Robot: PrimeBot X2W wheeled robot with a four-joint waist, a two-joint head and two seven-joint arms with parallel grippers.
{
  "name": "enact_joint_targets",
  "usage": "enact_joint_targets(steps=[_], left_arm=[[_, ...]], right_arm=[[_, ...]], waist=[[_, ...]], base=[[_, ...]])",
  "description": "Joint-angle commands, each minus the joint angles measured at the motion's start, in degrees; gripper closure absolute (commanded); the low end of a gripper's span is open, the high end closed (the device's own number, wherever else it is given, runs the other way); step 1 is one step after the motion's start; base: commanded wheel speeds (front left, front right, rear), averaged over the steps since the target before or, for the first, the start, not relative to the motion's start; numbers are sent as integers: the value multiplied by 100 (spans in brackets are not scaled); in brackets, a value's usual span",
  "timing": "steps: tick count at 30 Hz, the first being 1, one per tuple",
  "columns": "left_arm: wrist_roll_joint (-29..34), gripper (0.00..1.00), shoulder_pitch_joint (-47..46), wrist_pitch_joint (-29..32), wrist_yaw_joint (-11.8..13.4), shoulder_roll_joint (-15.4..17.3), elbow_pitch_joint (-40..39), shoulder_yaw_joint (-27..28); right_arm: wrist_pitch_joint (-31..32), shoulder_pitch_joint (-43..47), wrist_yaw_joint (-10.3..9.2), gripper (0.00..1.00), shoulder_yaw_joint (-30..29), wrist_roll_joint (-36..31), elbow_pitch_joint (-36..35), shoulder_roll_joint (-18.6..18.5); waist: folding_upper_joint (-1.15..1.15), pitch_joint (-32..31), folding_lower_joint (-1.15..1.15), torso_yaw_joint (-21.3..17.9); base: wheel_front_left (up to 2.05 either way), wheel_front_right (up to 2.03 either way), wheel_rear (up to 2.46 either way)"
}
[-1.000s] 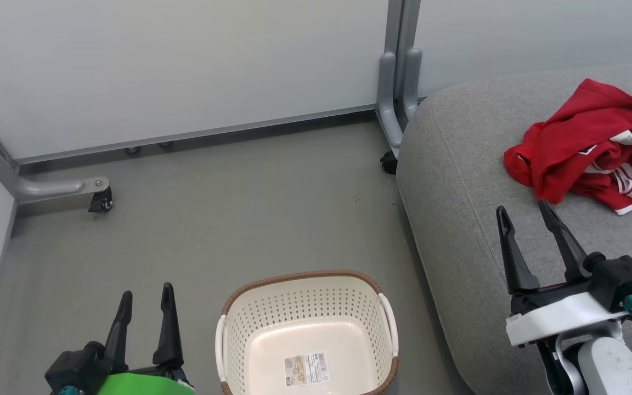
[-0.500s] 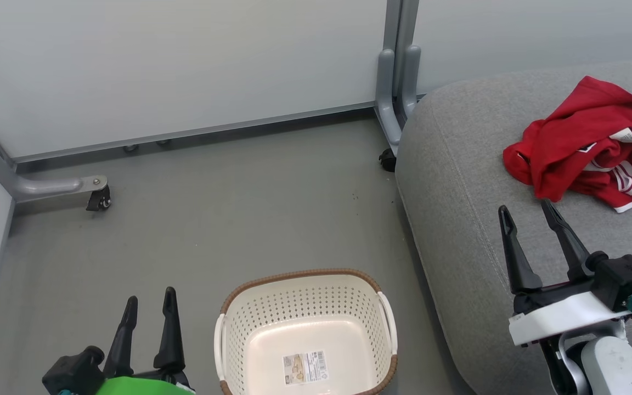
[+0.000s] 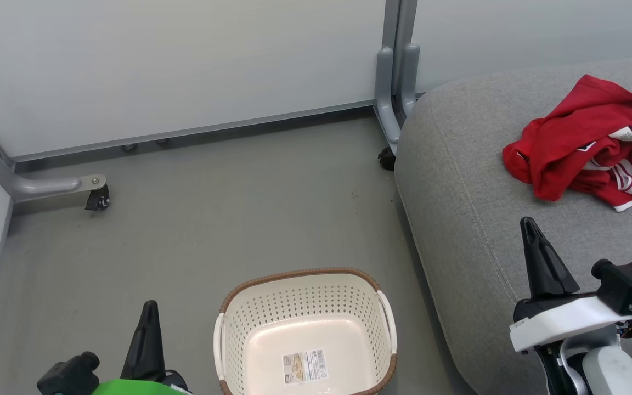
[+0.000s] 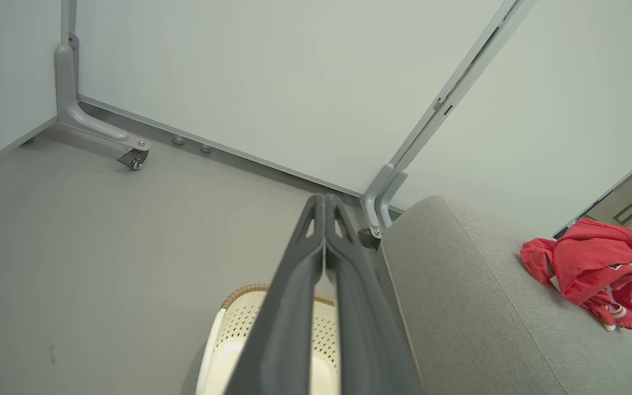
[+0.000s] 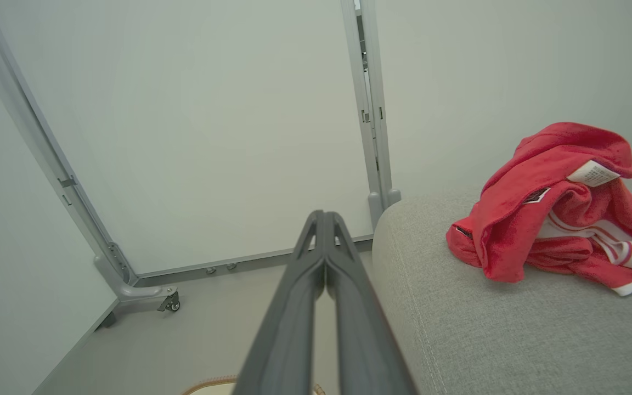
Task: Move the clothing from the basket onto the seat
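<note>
2 grippers, both w/ fingers pressed flat together and nothing between them: the left gripper (image 3: 150, 310) sits low beside the basket (image 3: 300, 273), the right gripper (image 3: 531, 227) over the front part of the seat (image 3: 469, 181), well short of the clothing (image 3: 574, 142). The clothing lies on the seat's top, towards the far right, back from its rounded edge. The basket stands on the floor (image 3: 212, 208) just left of the seat & what I can see of its inside is bare, only a barcode sticker (image 3: 305, 367) on the bottom, tho its near edge runs out of the head view. So to my eye the job's still to do, and the step now is prob. picking up the clothing to put it in the basket. To do that well: open the right gripper before it reaches the heap so a fold fits between the fingers, keep the left clear of the basket rim so it doesn't tip, and take 1 look into the basket's near corner. The heap itself: red, crumpled, loosely folded over on itself, white stripe trim at the right, a small white label sticking up near the top.
</note>
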Motion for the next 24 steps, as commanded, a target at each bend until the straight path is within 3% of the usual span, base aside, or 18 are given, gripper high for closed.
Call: enact_joint_targets(steps=[1,24], left_arm=[[-248,100,-123,53,4,42,-82,53],[-2005,100,-426,553,-8,116,2,236]], right_arm=[[61,-127,-1,100,-60,269,-50,-21],[596,-222,-2,100,-339,2329,190,157]], waist=[[0,2,0,2],[0,36,0,19]], base=[[0,0,0],[0,0,0]])
